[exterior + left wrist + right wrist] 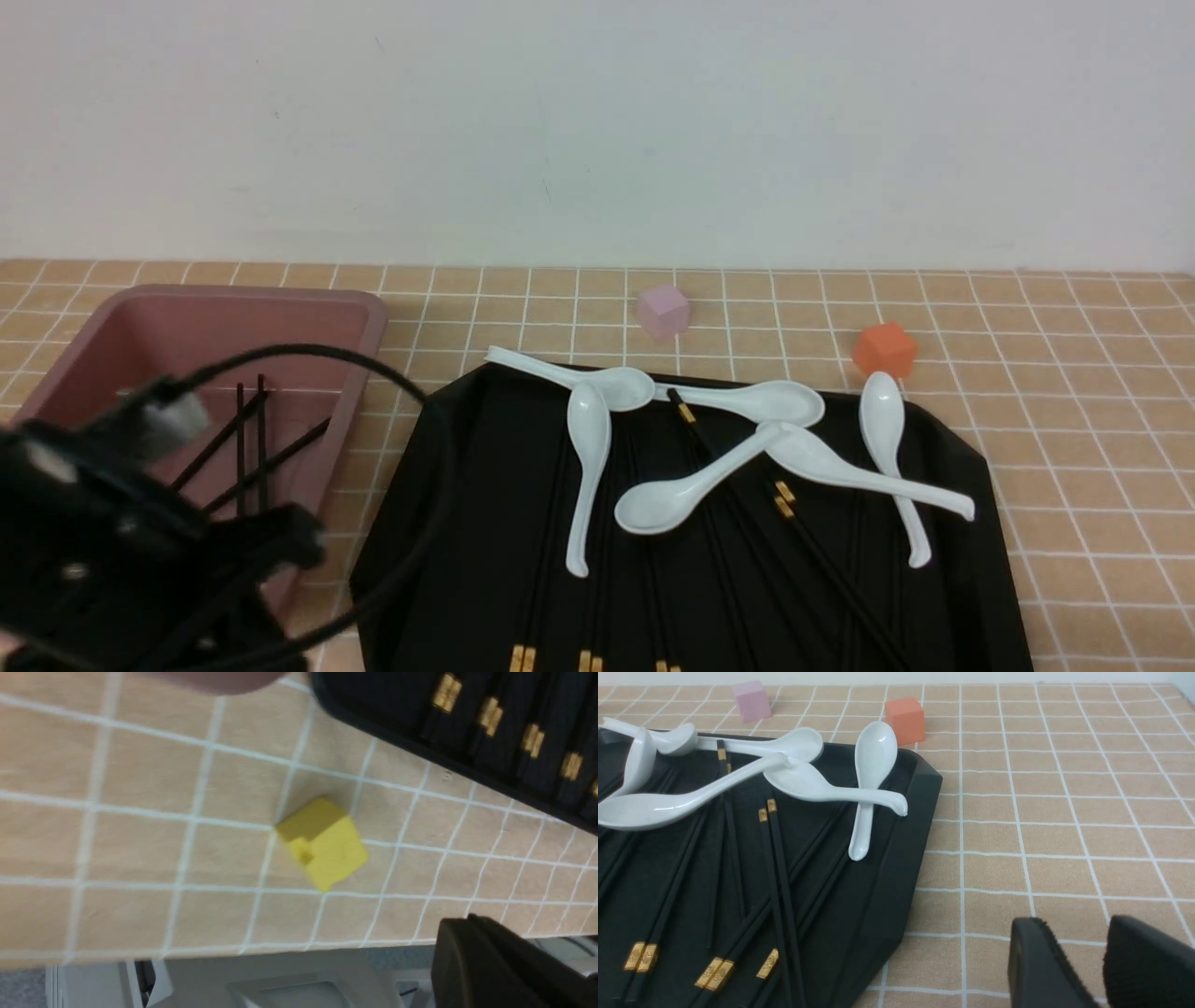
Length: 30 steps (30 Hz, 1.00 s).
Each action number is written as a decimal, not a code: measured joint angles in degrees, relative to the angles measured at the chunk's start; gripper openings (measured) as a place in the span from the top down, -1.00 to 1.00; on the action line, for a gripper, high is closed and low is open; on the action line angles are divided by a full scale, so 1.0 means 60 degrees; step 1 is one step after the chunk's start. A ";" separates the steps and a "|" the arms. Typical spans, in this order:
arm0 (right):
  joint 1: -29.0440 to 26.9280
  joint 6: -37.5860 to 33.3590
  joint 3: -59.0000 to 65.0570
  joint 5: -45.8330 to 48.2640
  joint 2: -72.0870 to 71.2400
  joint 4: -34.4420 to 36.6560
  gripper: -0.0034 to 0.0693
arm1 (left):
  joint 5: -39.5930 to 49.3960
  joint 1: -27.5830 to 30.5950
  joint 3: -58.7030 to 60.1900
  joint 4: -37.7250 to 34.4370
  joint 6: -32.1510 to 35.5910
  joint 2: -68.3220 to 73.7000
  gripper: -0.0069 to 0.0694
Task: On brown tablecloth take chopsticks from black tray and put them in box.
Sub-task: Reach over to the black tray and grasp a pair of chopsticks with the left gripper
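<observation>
On the black tray (896, 868), the chopsticks (779, 882) lie lengthwise away from me, gold ends near, left of my right end effector (1104, 970), its fingers (1041, 966) slightly apart and empty; the left end effector is shut.

Six spoons (588, 439) lie on the one tray (962, 579). The chopsticks (777, 872) on the tray overlap too much to count. Left of the tray is one box (187, 336) holding four more chopsticks (261, 439). Near the tray are three cubes: lilac cube (664, 311), orange cube (884, 350), yellow cube (324, 842).
</observation>
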 joint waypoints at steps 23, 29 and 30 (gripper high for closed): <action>0.0000 0.0000 0.0000 0.0000 0.0000 0.0000 0.25 | -0.1070 -0.4146 -0.4201 0.4996 -0.4214 0.5633 -0.07; 0.0000 0.0000 0.0000 0.0000 0.0000 0.0000 0.25 | -0.1172 -0.4144 -0.4859 0.5215 -0.4243 0.6580 -0.26; 0.0000 0.0000 0.0000 0.0000 0.0000 0.0000 0.25 | -0.1195 -0.4144 -0.4890 0.5238 -0.4243 0.6673 -0.27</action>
